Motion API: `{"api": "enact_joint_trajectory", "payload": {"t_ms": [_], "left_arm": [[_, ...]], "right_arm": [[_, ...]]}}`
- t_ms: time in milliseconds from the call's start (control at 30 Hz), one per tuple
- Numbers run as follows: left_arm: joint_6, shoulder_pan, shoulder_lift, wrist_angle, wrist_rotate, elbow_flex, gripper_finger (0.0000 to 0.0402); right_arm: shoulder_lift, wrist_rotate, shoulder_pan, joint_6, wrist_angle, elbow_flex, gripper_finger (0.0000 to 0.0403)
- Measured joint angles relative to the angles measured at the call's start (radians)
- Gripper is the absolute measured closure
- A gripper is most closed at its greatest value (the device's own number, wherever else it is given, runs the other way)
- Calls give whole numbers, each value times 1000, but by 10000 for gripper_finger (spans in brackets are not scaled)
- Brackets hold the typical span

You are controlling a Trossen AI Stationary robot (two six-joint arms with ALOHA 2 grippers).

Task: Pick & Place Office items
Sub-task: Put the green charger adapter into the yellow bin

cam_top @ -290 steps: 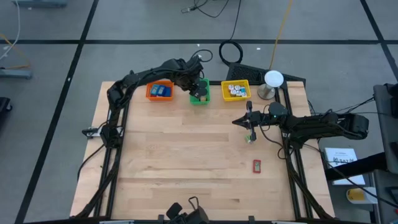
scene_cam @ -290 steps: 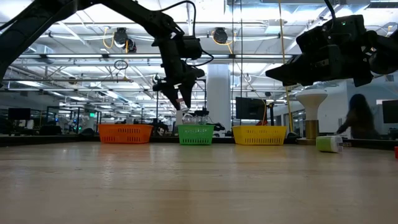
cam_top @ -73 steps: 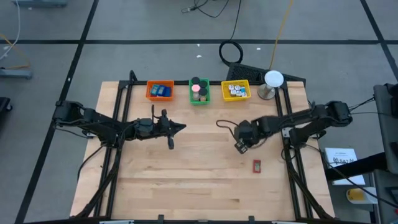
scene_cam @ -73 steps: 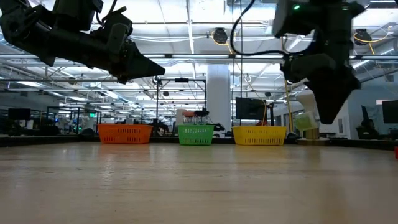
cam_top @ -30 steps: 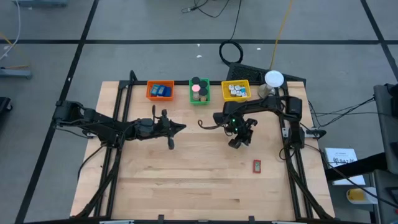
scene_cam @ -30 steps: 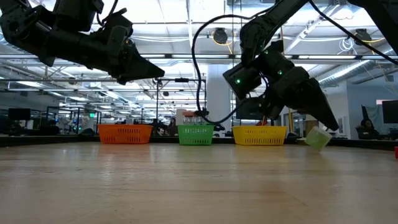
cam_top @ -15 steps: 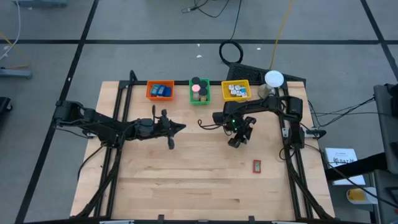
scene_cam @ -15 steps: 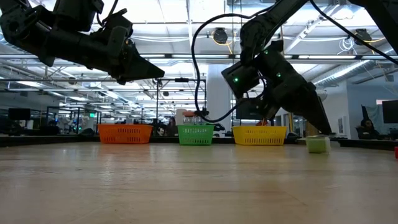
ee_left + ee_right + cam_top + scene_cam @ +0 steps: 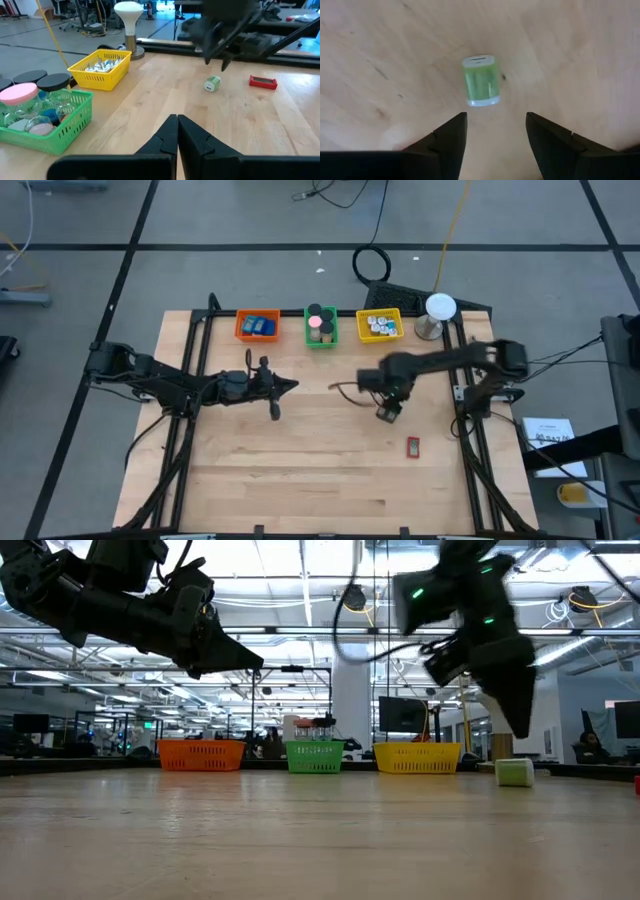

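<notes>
Right gripper (image 9: 495,131) hangs above the green piece (image 9: 481,81), fingers apart, nothing between them. The piece lies on its side on the table (image 9: 300,460), free of the fingers: pale green body, white ends, a dark slot on one end. No writing readable on it. In the high view the gripper (image 9: 388,411) covers the piece, right of table centre. In the low view the green piece (image 9: 514,773) rests on the wood with the gripper above it.

Red block (image 9: 412,446) lies flat on the table, near the green piece, toward the front edge. It shows some marking on top, too small to read.

Left gripper (image 9: 177,131) is held above the table's left half, fingers together, empty.

Along the far edge stand the orange bin (image 9: 257,326) with blue pieces, the green bin (image 9: 320,326) with round pink and black pieces, and the yellow bin (image 9: 379,326) with small pale pieces. No labels legible on the bins.
</notes>
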Motion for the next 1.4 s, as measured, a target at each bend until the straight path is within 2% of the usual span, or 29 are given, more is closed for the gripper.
{"api": "enact_joint_trajectory", "payload": {"t_ms": [133, 300, 400, 500, 600, 767, 933, 1067, 1233, 1400], "left_arm": [[-8, 0, 0, -14, 0, 0, 399], [-12, 0, 0, -14, 0, 0, 389], [-13, 0, 0, -14, 0, 0, 397], [-15, 0, 0, -14, 0, 0, 396], [-19, 0, 0, -14, 0, 0, 389], [-19, 0, 0, -14, 0, 0, 399], [-20, 0, 0, -14, 0, 0, 389], [-22, 0, 0, -14, 0, 0, 393], [-22, 0, 0, -14, 0, 0, 393], [-22, 0, 0, -14, 0, 0, 398]], "right_arm": [[-192, 97, 116, 120, 220, -213, 191], [-386, 199, 248, 262, 528, -484, 195], [-442, 258, 292, 315, 639, -598, 204], [-462, 323, 312, 329, 700, -656, 215], [-462, 366, 320, 312, 717, -675, 229], [-462, 366, 323, 278, 747, -678, 263], [-462, 362, 323, 279, 747, -679, 323], [-462, 315, 323, 283, 747, -668, 379], [-461, 287, 300, 283, 627, -553, 382], [-448, 146, 212, 348, 416, -371, 379]]}}
